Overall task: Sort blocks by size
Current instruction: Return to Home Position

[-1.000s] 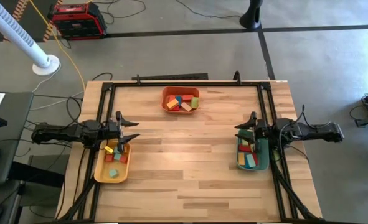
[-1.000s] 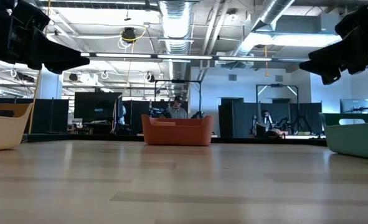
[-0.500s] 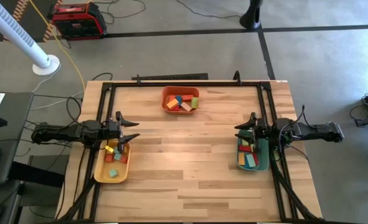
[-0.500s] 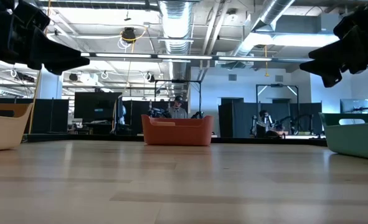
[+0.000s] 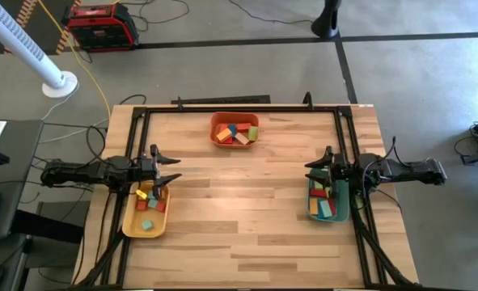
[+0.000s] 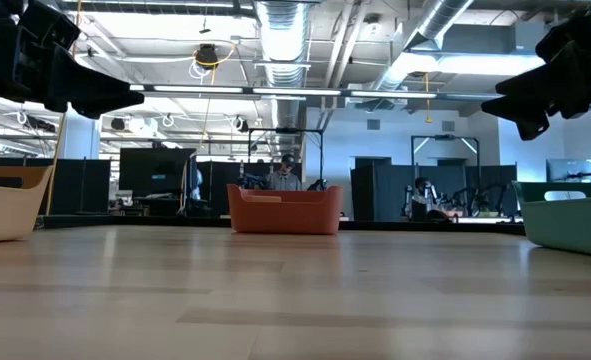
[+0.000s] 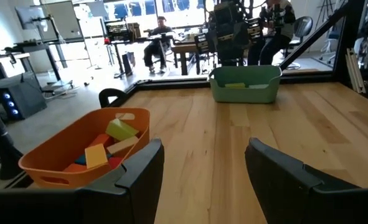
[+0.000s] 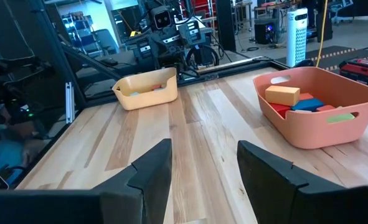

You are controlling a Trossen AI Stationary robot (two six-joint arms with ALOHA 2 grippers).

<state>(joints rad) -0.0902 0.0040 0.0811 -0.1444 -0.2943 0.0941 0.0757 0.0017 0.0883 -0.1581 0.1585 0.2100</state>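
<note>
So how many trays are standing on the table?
3. The orange tray at the far side, in the middle; the yellow tray under the left gripper; the green tray under the right gripper. None seems hidden.

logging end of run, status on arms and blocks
Left gripper open, empty, raised by yellow tray. Right gripper open, empty, raised by green tray. Blocks all binned, none loose on table. Nothing in the way.

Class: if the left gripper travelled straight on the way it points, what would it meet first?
The way ahead of the left gripper looks free across the table until the green tray, with the right gripper above. Height is unclear, so either could come first.
</note>
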